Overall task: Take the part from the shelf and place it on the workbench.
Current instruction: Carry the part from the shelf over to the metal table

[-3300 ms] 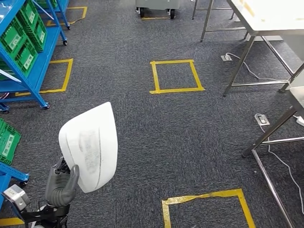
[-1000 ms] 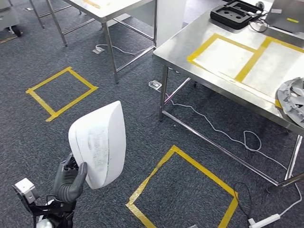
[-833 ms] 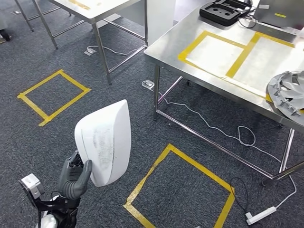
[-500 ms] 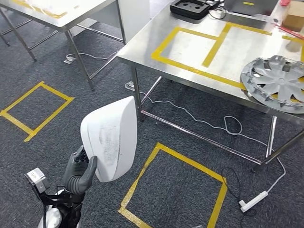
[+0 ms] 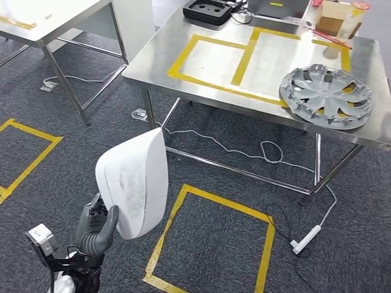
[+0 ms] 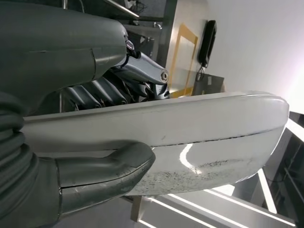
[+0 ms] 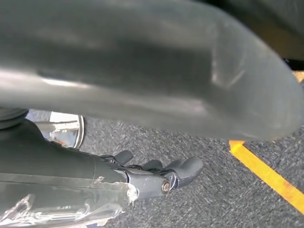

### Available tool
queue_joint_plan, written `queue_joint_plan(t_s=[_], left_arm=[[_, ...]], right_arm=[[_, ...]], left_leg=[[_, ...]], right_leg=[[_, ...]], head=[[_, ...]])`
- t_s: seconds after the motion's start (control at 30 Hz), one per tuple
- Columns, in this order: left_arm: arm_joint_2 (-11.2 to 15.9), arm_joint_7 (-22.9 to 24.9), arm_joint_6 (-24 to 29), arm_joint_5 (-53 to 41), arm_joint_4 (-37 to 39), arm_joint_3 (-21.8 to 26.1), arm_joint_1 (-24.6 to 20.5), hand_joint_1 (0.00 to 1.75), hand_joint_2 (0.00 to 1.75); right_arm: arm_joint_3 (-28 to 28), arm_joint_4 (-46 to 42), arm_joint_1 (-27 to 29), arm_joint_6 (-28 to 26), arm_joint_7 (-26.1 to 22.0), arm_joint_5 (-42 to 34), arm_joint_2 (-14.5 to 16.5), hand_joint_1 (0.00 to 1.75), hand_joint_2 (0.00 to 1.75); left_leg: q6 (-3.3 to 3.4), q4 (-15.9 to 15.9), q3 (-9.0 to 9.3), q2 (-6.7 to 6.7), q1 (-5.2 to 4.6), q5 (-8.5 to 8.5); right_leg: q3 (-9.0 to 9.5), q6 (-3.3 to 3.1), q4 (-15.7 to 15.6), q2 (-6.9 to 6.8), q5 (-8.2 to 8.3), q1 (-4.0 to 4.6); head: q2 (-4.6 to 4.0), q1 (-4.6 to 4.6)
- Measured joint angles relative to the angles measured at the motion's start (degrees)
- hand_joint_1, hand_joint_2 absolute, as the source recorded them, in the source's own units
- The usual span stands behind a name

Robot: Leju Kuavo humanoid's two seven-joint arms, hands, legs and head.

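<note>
The left hand (image 5: 95, 231) has its fingers (image 6: 118, 90) and thick thumb (image 6: 107, 171) clamped on either face of the white part (image 5: 132, 183) — a curved, shell-like panel with grey scuff marks, held upright over the dark carpet, low on the robot's left. In the left wrist view the same panel (image 6: 201, 137) runs edgewise out of the grip, with the thumb pressed flat on its scuffed side. The right hand (image 7: 157, 178) hangs above the carpet with its dark fingers (image 7: 186, 168) gently curled and holding nothing; whether they are spread or drawn in I cannot tell.

Just beyond the part, a square of yellow tape (image 5: 209, 241) is marked on the floor, and a white power strip (image 5: 305, 238) lies near its far corner, its cable trailing under the workbench (image 5: 152, 61). That steel workbench stands further on, well apart from the part. On its top are yellow taped rectangles (image 5: 217, 61), a silver wheel cover (image 5: 326, 96) near the right end, and — at the far edge — a black moulded tray (image 5: 206, 10) and a cardboard box (image 5: 333, 17). A second table (image 5: 41, 18) stands far left.
</note>
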Motion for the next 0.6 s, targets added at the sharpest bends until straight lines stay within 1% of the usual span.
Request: queue_joint_plan(t_s=[0.03, 0.07, 0.1, 0.13, 0.17, 0.2, 0.23, 0.27, 0.3, 0.33, 0.37, 0.4, 0.43, 0.47, 0.5, 0.53, 0.57, 0.6], left_arm=[[0.06, -0.02, 0.27, 0.01, -0.12, 0.17, 0.45, 1.75, 1.75], [0.1, -0.03, 0.64, 0.01, -0.28, 0.37, 0.89, 1.75, 1.75], [0.13, -0.08, 1.06, 0.01, -0.55, 0.61, 1.32, 1.75, 1.75], [0.15, -0.15, 1.43, 0.01, -0.96, 0.84, 1.76, 1.75, 1.75], [0.17, -0.24, 1.71, 0.01, -1.51, 1.06, 2.19, 1.75, 1.75], [0.2, -0.31, 1.88, 0.01, -2.08, 1.24, 2.57, 1.75, 1.75], [0.23, -0.34, 1.96, 0.0, -2.63, 1.38, 2.89, 1.75, 1.75], [0.27, -0.36, 2.0, -0.01, -3.1, 1.54, 3.16, 1.75, 1.75], [0.31, -0.37, 2.1, -0.04, -3.49, 1.69, 3.39, 1.75, 1.75], [0.33, -0.37, 2.23, -0.1, -3.89, 1.86, 3.63, 1.75, 1.75], [0.34, -0.37, 2.37, -0.2, -4.31, 2.02, 3.86, 1.75, 1.75], [0.35, -0.37, 2.49, -0.29, -4.73, 2.13, 4.08, 1.75, 1.75], [0.35, -0.37, 2.57, -0.37, -5.09, 2.22, 4.27, 1.75, 1.75], [0.37, -0.37, 2.64, -0.42, -5.34, 2.3, 4.47, 1.75, 1.75], [0.4, -0.37, 2.69, -0.43, -5.49, 2.37, 4.72, 1.75, 1.75], [0.44, -0.37, 2.76, -0.44, -5.57, 2.43, 5.0, 1.75, 1.75], [0.48, -0.37, 2.84, -0.45, -5.61, 2.49, 5.27, 1.75, 1.75], [0.52, -0.37, 2.89, -0.45, -5.66, 2.53, 5.46, 1.75, 1.75]], right_arm=[[0.23, 0.0, -0.08, 0.09, 0.01, 0.33, -0.03, 0.0, 0.0], [0.47, 0.0, -0.08, 0.24, 0.0, 0.72, -0.08, 0.0, 0.0], [0.75, 0.0, -0.01, 0.48, -0.07, 1.18, -0.15, 0.0, 0.0], [1.09, 0.0, 0.06, 0.74, -0.22, 1.73, -0.26, 0.0, 0.0], [1.52, 0.0, 0.08, 0.97, -0.4, 2.32, -0.39, 0.0, 0.0], [1.97, 0.0, 0.02, 1.17, -0.6, 2.84, -0.52, 0.0, 0.0], [2.43, 0.0, -0.1, 1.28, -0.78, 3.21, -0.63, 0.0, 0.0], [2.83, 0.0, -0.24, 1.36, -0.91, 3.43, -0.71, 0.0, 0.0], [3.12, 0.0, -0.35, 1.43, -1.03, 3.56, -0.78, 0.0, 0.0], [3.38, 0.0, -0.41, 1.49, -1.19, 3.66, -0.84, 0.0, 0.0], [3.61, 0.0, -0.4, 1.57, -1.34, 3.77, -0.91, 0.0, 0.0], [3.8, 0.0, -0.39, 1.65, -1.49, 3.85, -0.98, 0.0, 0.0], [4.0, 0.0, -0.44, 1.71, -1.62, 3.93, -1.06, 0.0, 0.0], [4.17, 0.0, -0.51, 1.77, -1.71, 3.98, -1.12, 0.0, 0.0], [4.35, 0.0, -0.62, 1.84, -1.8, 4.04, -1.16, 0.0, 0.0], [4.52, 0.0, -0.7, 1.93, -1.89, 4.12, -1.18, 0.0, 0.0], [4.68, 0.0, -0.72, 2.01, -1.97, 4.2, -1.2, 0.0, 0.0], [4.82, 0.0, -0.69, 2.07, -2.02, 4.27, -1.23, 0.0, 0.0]], left_leg=[[0.09, 0.01, 0.05, 0.87, -0.13, -0.07], [0.14, 0.01, 0.12, 1.68, -0.23, -0.17], [0.13, 0.02, 0.25, 2.41, -0.31, -0.28], [0.08, 0.02, 0.46, 3.1, -0.38, -0.44], [-0.07, 0.02, 0.75, 3.71, -0.45, -0.64], [-0.29, 0.05, 1.05, 4.26, -0.64, -0.89], [-0.55, 0.07, 1.32, 4.72, -0.81, -1.1], [-0.82, 0.08, 1.5, 5.12, -0.97, -1.26], [-1.09, 0.02, 1.61, 5.5, -1.06, -1.32], [-1.39, -0.09, 1.76, 5.95, -1.01, -1.36], [-1.74, -0.1, 1.88, 5.83, -0.9, -1.53], [-2.09, 0.37, 1.77, 5.06, -0.78, -2.06], [-2.38, 1.83, 1.17, 3.91, -0.71, -3.15], [-2.59, 4.58, -0.14, 2.53, -0.64, -4.77], [-2.7, 8.43, -2.07, 1.58, -0.63, -6.67], [-2.78, 12.35, -4.15, 1.18, -0.62, -8.2], [-2.82, 15.18, -5.76, 1.02, -0.62, -8.84], [-2.83, 16.06, -6.49, 0.93, -0.61, -8.28]], right_leg=[[-1.79, 0.08, 3.79, -0.62, -1.56, -0.01], [-2.77, 0.08, 6.01, -0.85, -2.13, -0.02], [-2.62, 0.02, 6.02, -0.97, -1.6, -0.01], [-1.24, -0.11, 3.68, -1.2, -0.13, 0.02], [1.12, -0.31, -0.39, -1.96, 1.81, 0.09], [3.44, -0.6, -4.4, -3.18, 3.26, 0.26], [5.28, -0.91, -7.5, -4.11, 4.25, 0.41], [6.26, -1.18, -9.21, -4.75, 4.62, 0.55], [6.36, -1.46, -9.52, -4.7, 4.53, 0.7], [6.3, -1.75, -9.62, -4.0, 4.63, 0.72], [6.28, -2.08, -9.77, -3.42, 4.74, 0.64], [6.33, -2.43, -9.95, -2.81, 4.9, 0.51], [6.42, -2.73, -10.15, -2.19, 5.05, 0.31], [6.47, -2.94, -10.25, -1.56, 5.14, 0.13], [6.43, -3.06, -10.27, -0.87, 5.16, 0.07], [6.39, -3.13, -10.27, -0.11, 5.16, 0.04], [6.39, -3.18, -10.27, 0.68, 5.15, 0.03], [6.41, -3.16, -10.26, 1.48, 5.16, -0.01]], head=[[-0.01, 0.04], [0.0, 0.04], [0.0, 0.04], [0.01, 0.03], [0.01, 0.05], [0.0, 0.04], [0.0, -0.01], [-0.01, -0.04], [0.0, -0.08], [0.01, -0.1], [0.01, -0.1], [0.01, -0.17], [0.01, -0.27], [0.01, -0.39], [0.01, -0.48], [0.0, -0.52], [0.01, -0.55], [0.0, -0.56]])
